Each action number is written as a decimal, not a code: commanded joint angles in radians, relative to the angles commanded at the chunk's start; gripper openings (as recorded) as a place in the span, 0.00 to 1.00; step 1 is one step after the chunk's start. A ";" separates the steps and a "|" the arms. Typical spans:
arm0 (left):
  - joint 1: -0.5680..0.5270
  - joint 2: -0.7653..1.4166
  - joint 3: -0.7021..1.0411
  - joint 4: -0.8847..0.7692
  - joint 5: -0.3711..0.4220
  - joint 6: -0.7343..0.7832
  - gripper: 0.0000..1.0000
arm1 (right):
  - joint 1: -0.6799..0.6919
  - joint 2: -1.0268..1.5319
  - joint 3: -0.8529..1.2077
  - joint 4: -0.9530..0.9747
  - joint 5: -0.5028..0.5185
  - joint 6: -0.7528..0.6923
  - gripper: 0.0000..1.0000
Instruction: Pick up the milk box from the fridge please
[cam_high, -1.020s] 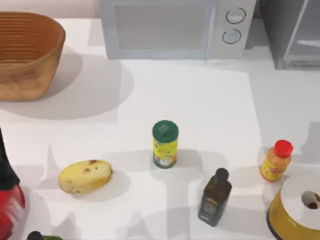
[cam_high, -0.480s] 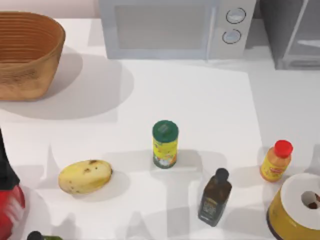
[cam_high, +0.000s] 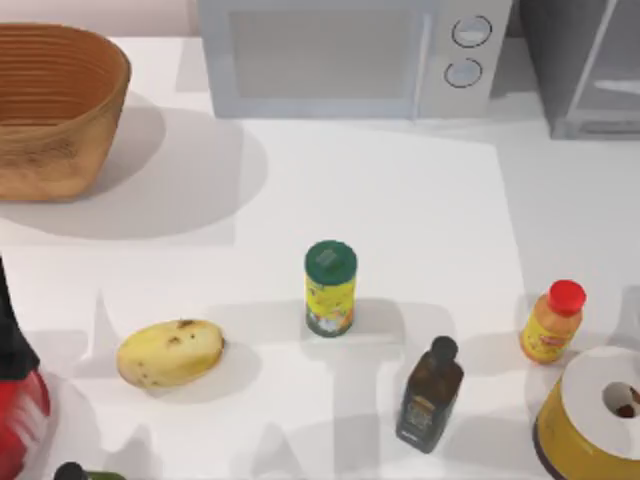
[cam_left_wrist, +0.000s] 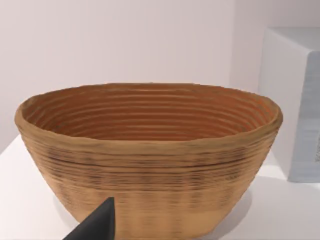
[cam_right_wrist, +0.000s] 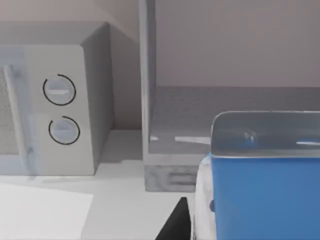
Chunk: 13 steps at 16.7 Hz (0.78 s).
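Looking through our right wrist view, we see the milk box (cam_right_wrist: 265, 195), bright blue with a pale top, large at the lower right of the frame and right against a dark fingertip (cam_right_wrist: 175, 225) of our right gripper. We cannot tell how far those fingers are parted or whether they have the carton clamped. Behind it stands the fridge (cam_right_wrist: 200, 125), its grey compartment open toward the camera, with the microwave (cam_right_wrist: 60, 110) and its two round knobs at the left.

From above, the fridge (cam_high: 585, 65) sits at the upper right corner of the frame, beside the microwave (cam_high: 350, 55). On the white table (cam_high: 400, 200) stand a green-lidded can (cam_high: 330, 288), a dark bottle (cam_high: 430, 395), an orange bottle (cam_high: 552, 322) and a potato (cam_high: 170, 352).

Our left wrist view faces the woven basket (cam_left_wrist: 150, 160), with one dark fingertip (cam_left_wrist: 97, 225) at the frame's lower edge; its opening we cannot tell.
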 joint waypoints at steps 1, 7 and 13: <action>0.000 0.000 0.000 0.000 0.000 0.000 1.00 | 0.004 0.037 0.012 0.026 -0.010 0.002 0.00; 0.000 0.000 0.000 0.000 0.000 0.000 1.00 | 0.045 0.476 0.137 0.283 -0.105 0.032 0.00; 0.000 0.000 0.000 0.000 0.000 0.000 1.00 | 0.108 0.979 0.275 0.575 -0.243 0.057 0.00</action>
